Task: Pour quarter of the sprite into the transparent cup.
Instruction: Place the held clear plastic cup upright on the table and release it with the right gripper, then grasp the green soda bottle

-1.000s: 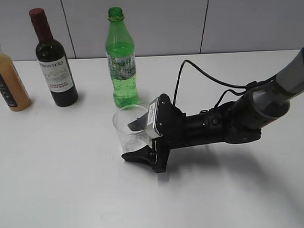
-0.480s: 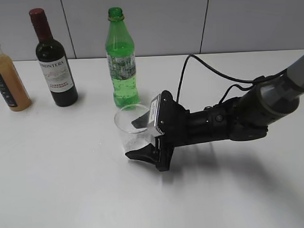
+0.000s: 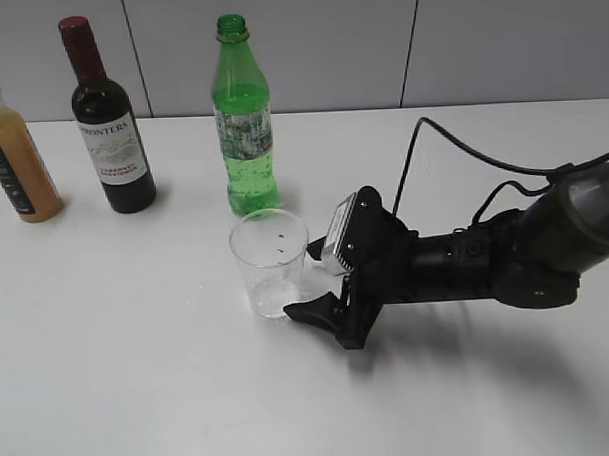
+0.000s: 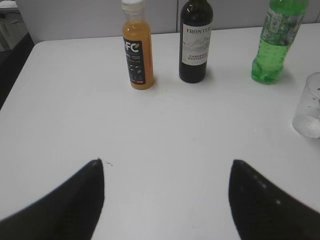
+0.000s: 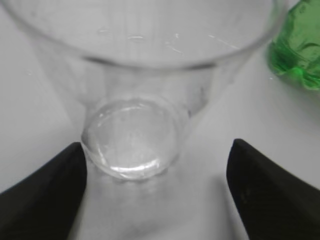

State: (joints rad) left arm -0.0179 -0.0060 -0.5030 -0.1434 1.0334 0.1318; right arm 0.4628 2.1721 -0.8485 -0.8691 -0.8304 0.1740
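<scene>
The sprite (image 3: pixel 244 120), a tall green bottle with a green cap on its neck, stands upright at the back of the table. The transparent cup (image 3: pixel 271 261) stands upright just in front of it and looks empty. My right gripper (image 3: pixel 299 281) lies low on the table to the cup's right, open, its fingertips just short of the cup's side and gripping nothing. The right wrist view shows the cup's base (image 5: pixel 131 137) close ahead of the spread jaws and the sprite (image 5: pixel 300 55) behind. My left gripper (image 4: pixel 166 165) is open over bare table, far from the sprite (image 4: pixel 275 40) and cup (image 4: pixel 309 106).
A dark wine bottle (image 3: pixel 109 125) with a red cap and an orange juice bottle (image 3: pixel 14 148) stand at the back left. The right arm's black cable (image 3: pixel 452 148) loops over the table behind it. The white tabletop (image 3: pixel 140 374) stretches toward the front.
My right gripper slid back to the right, off the cup it had straddled, and its jaws spread slightly wider. The cup stays standing where it was.
</scene>
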